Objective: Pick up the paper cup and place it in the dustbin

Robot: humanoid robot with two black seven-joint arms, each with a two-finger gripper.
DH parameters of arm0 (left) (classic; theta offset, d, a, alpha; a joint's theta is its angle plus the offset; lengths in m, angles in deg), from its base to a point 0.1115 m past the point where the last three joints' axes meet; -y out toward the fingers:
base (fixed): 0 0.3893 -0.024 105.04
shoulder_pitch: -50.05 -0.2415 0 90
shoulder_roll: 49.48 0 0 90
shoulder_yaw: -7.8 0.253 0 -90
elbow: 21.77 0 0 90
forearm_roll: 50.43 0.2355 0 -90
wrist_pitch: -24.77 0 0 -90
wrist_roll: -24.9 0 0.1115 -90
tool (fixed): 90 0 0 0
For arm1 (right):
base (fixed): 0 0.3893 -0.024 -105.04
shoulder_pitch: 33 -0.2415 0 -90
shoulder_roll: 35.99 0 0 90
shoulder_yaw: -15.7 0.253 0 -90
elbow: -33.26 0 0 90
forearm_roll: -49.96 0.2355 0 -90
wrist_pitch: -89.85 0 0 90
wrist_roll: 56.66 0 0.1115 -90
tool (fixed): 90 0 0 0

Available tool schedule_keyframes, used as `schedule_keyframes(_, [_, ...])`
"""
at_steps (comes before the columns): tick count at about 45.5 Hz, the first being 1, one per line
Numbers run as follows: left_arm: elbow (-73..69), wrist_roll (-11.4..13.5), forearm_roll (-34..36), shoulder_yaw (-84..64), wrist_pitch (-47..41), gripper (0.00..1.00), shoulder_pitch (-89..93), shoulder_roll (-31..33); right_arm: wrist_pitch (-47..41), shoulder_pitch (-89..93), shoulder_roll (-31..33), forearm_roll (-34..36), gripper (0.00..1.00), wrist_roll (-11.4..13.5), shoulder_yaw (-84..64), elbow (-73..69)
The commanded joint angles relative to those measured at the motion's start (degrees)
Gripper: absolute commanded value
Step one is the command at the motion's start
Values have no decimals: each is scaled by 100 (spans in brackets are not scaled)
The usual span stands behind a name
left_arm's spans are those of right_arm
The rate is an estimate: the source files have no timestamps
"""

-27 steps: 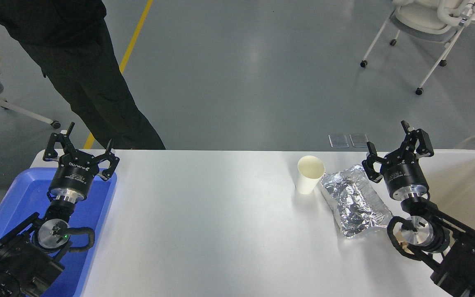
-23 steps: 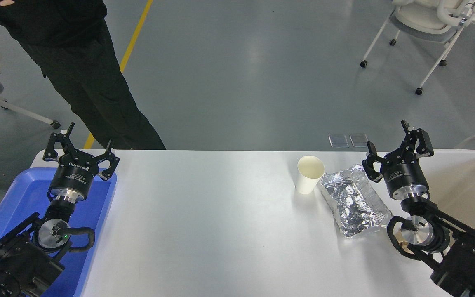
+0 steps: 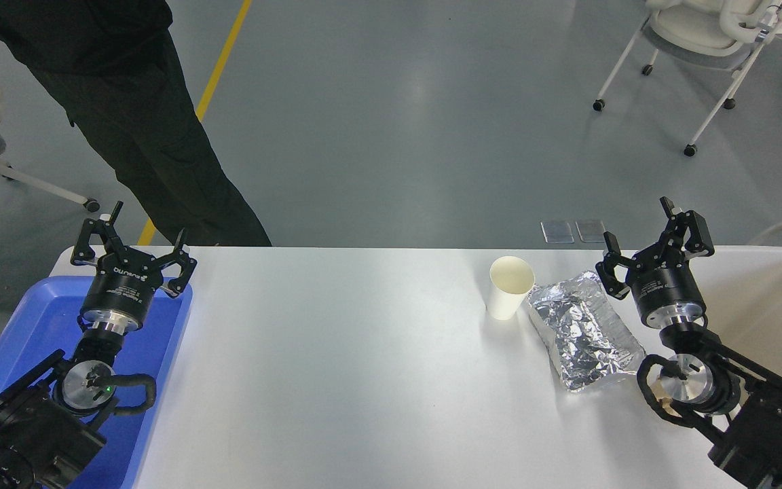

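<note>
The white paper cup (image 3: 510, 287) stands upright on the white table (image 3: 350, 353), right of centre near the far edge, its cream inside showing. The cream-white dustbin (image 3: 774, 299) sits at the right edge, partly behind my right arm. My right gripper (image 3: 639, 241) is open and empty, about a cup's width to the right of the cup, above the far end of a foil packet. My left gripper (image 3: 134, 234) is open and empty, parked at the lower left over a blue tray.
A crinkled silver foil packet (image 3: 584, 329) lies just right of the cup, touching or nearly touching it. A shallow blue tray (image 3: 31, 326) sits at the table's left edge. A person in black (image 3: 126, 115) stands at the far left. A wheeled chair (image 3: 703, 41) stands far right.
The right gripper has not moved. The person at the far left shifted a little. The cup and packet have not moved.
</note>
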Motion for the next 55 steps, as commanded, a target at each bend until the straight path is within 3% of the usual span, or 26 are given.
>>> schedule_keyframes(1, [2,0,0,2,0,100,0,0,9,14,-4,36,100,-10,26,-7])
schedule_keyframes(25, [-7,9,0,-16,0,100,0,0,0,58,356,-34,100,69,-237,-226])
schedule_keyframes(38, [2,0,0,2,0,100,9,0,9,-715,1533,63,100,43,-1845,-543])
schedule_keyframes(46, [2,0,0,2,0,100,9,0,9,-2154,2044,63,100,43,-4109,-543])
schedule_keyframes(55, [2,0,0,11,0,100,18,0,-9,-4457,2044,54,100,34,-7740,-578])
